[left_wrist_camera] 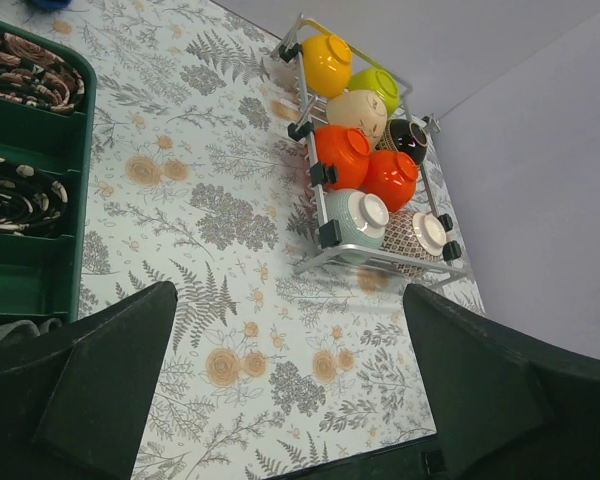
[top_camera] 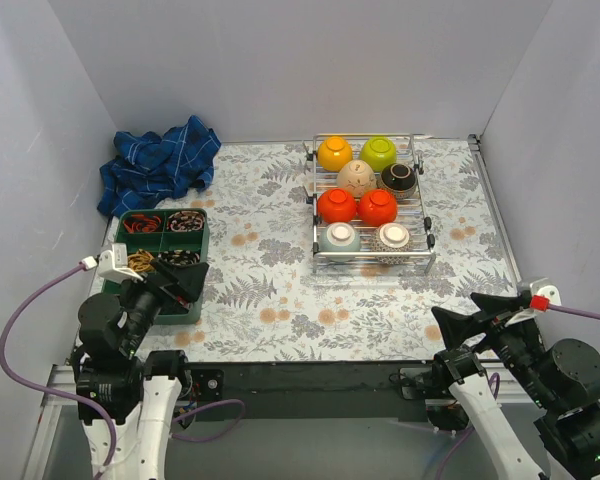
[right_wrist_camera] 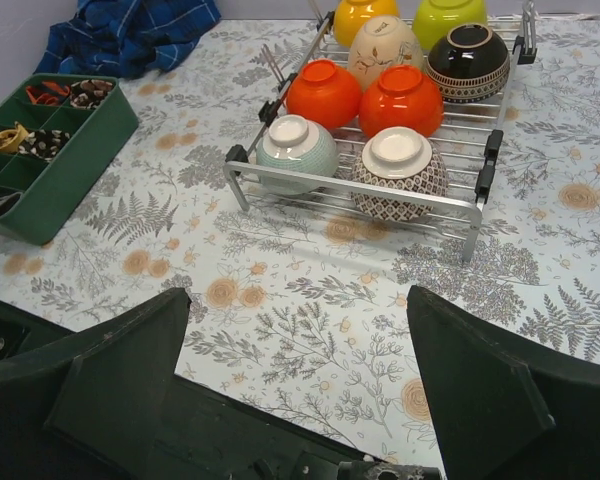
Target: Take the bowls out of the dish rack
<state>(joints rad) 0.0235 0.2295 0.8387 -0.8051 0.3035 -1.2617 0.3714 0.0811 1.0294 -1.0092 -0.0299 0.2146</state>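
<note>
1. Table (top_camera: 270, 300) had a floral-print cover and plain white walls on three sides.
2. Left gripper (left_wrist_camera: 288, 330) sat high at the near left edge, jaws spread wide, nothing between them. Right gripper (right_wrist_camera: 298, 300) was at the near right edge, also wide apart and empty. Both were well apart from the rack.
3. Dish rack (top_camera: 372, 258), chrome wire, stood on the table's far right half, loaded.
4. Blue plaid cloth (top_camera: 158, 160) lay crumpled in the far left corner.
5. Green compartment tray (top_camera: 202, 250) sat just in front of the cloth, with coiled patterned bands in its cells.
6. All eight bowls were in the rack, foot rings up:
   - Back: orange-yellow bowl (top_camera: 334, 153), lime green bowl (top_camera: 378, 152).
   - Next: speckled beige bowl (top_camera: 357, 178), dark brown bowl (top_camera: 398, 178).
   - Then the two red-orange bowls (top_camera: 336, 205).
   - Front: pale blue-green bowl (top_camera: 339, 237), white patterned bowl (top_camera: 392, 237).
</note>
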